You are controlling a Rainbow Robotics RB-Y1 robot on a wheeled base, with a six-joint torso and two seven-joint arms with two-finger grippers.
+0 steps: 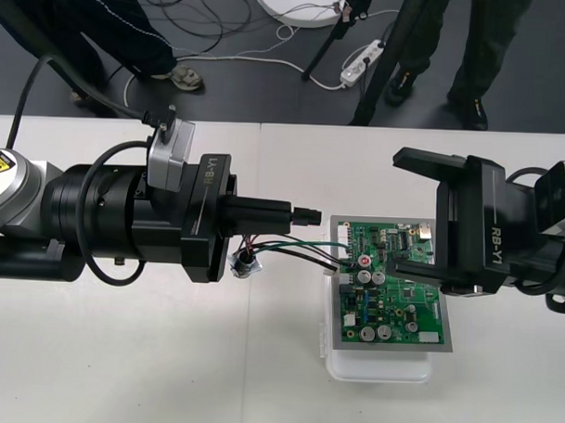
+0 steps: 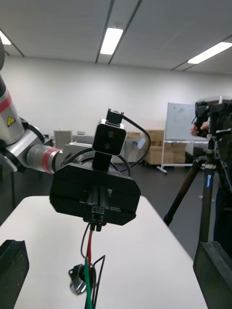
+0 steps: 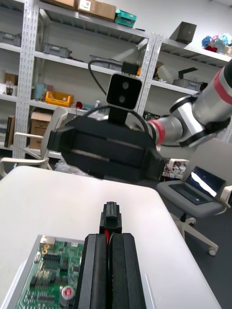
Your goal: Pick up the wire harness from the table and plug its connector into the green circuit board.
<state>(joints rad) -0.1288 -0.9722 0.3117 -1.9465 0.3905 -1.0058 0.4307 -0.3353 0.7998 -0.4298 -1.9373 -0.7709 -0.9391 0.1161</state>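
Light table (image 1: 119, 373), white base (image 1: 379, 366) on it, green circuit board (image 1: 390, 308) atop

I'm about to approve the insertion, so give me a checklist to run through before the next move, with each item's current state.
1. Grip: the left pincer is shut on the black plug: ok.
2. Start position: the plug is short of the green circuit board, at its left edge, not inserted: ok.
3. Slack: the wires and metal socket trail below the left pincer; free of the board's parts: cannot tell.
4. Clearance: the right pincer is open over the board's right side, apart from the plug: ok.
5. Plug aligned with its header: cannot tell.
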